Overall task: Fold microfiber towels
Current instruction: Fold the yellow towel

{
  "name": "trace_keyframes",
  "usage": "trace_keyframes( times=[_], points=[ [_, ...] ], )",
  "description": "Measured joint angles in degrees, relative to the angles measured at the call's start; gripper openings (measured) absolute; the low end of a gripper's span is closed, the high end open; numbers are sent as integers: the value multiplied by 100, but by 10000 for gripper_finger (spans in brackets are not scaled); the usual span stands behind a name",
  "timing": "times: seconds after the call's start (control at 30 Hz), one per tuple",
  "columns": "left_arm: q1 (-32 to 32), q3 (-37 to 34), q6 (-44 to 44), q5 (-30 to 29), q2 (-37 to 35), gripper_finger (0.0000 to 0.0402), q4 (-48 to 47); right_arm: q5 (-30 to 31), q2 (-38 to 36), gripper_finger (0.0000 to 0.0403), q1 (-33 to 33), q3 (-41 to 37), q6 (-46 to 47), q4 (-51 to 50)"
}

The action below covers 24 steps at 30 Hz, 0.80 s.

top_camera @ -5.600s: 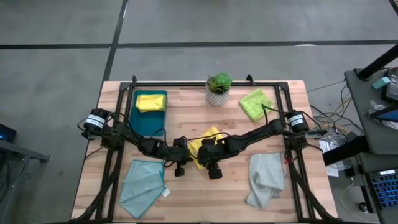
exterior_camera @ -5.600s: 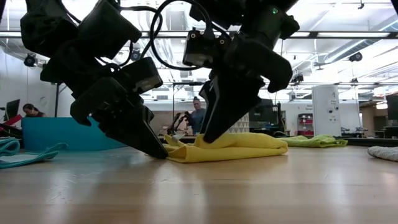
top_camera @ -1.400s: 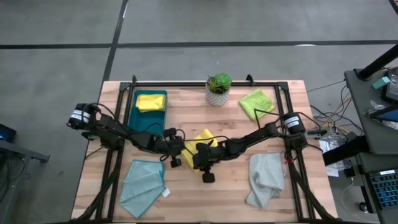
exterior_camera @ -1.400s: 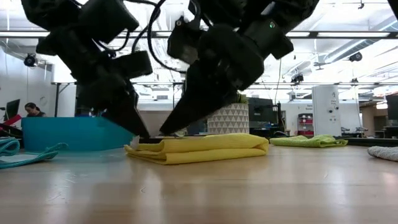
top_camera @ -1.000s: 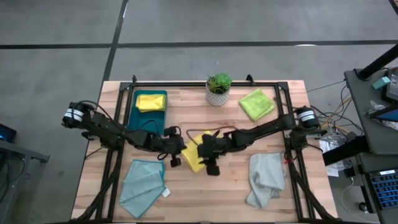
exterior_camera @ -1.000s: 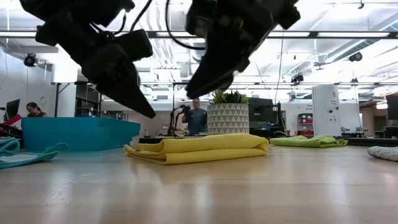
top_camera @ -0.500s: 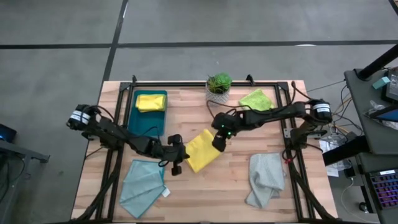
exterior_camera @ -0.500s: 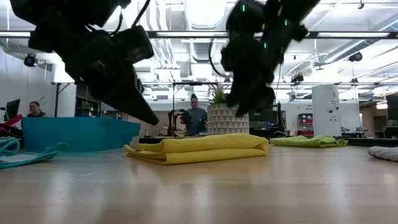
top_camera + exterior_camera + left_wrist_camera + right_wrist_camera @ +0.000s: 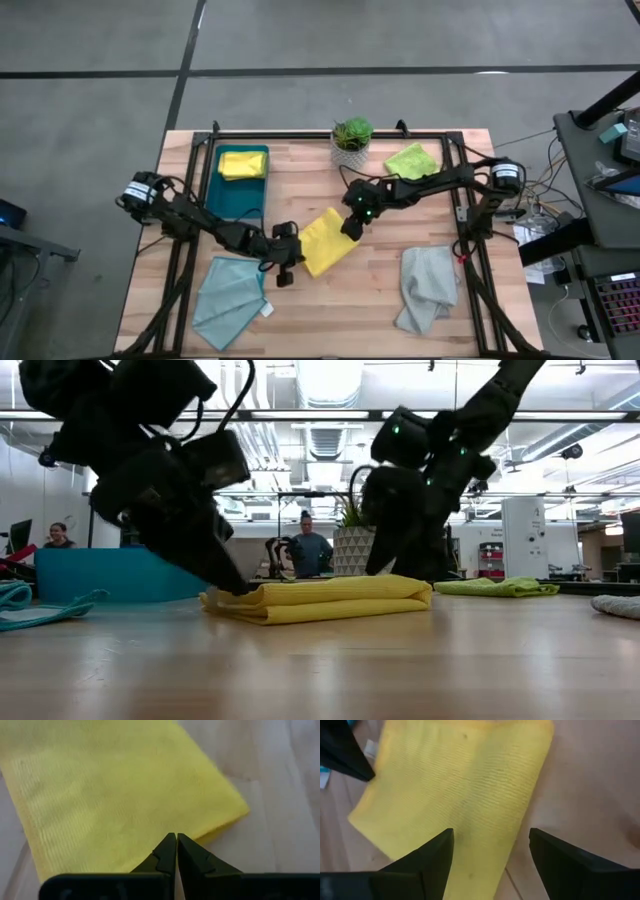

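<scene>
Yellow towel [image 9: 325, 241] lies folded flat mid-table, just in front of the potted plant [image 9: 351, 141]; right gripper [image 9: 351, 226] is low over its far edge, fingers part open; left gripper [image 9: 283, 266] pressed together at its near-left corner, holding nothing; a second ago both crowded over it; this fold looks finished; teal towel [image 9: 230, 299] and grey towel [image 9: 426, 286] still unfolded.

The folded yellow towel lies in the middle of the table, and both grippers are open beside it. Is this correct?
Not quite. Only the right gripper is open over the yellow towel. The left gripper is shut at its edge, as the left wrist view shows.
</scene>
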Motion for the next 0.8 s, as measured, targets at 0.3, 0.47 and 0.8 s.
trace_keyframes(
  times=[0.3, 0.47, 0.8],
  points=[
    [0, -49, -95, 76, 109, 1, 19, -337, 411, 217, -26, 13, 56, 611],
    [0, -48, -99, 102, 118, 1, 32, -330, 411, 164, -26, 68, 114, 577],
    [0, -48, -98, 107, 118, 1, 32, -433, 407, 27, -26, 122, 148, 600]
  ],
)
